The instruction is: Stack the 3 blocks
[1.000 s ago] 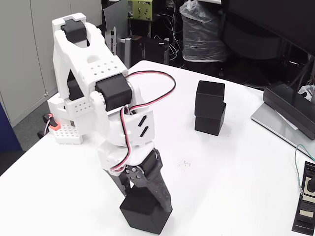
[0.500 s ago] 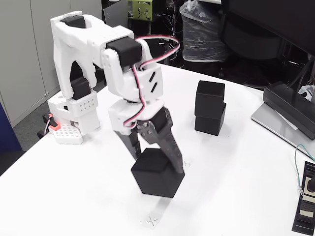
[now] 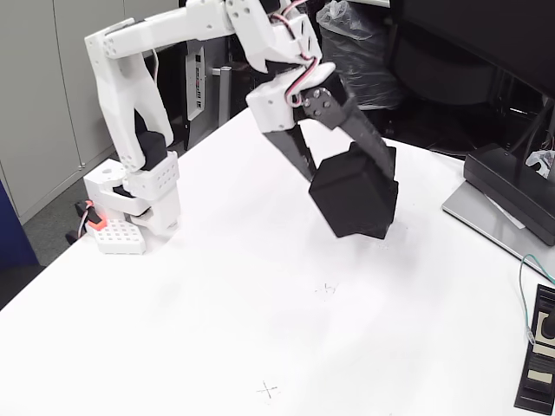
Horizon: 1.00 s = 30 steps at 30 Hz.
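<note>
On the white table (image 3: 217, 312) in a busy room, the black two-finger claw (image 3: 351, 169) is closed around a matte black cube (image 3: 351, 195), tilted in the air — right in front of the far-right stack, which it mostly hides. The tilted cube could bump the stack or land crooked — and slide off.

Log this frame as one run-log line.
phase: carry | gripper: shut on black cube, airborne, tilted | target: cube stack mostly hidden behind it | release: not yet

white table (image 3: 217, 286), perforated brick (image 3: 117, 236), laptop (image 3: 507, 204)
</note>
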Tool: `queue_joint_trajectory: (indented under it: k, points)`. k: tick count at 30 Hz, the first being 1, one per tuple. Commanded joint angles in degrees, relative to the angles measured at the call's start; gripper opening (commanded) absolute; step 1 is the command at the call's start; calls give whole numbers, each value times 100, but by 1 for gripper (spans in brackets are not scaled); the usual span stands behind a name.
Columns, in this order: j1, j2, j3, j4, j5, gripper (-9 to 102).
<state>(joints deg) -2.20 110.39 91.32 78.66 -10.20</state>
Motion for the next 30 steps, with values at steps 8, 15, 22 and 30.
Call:
queue_joint_trajectory:
  k: [8, 15, 22, 30]
  points:
    - [-1477, 202, -1494, 905, 510, 15]
    - [-2531, 176, -1635, 1134, 1020, 15]
    - [-2909, -466, -1661, 1143, 1547, 15]
    - [-2900, -826, -1714, 1116, 1608, 15]
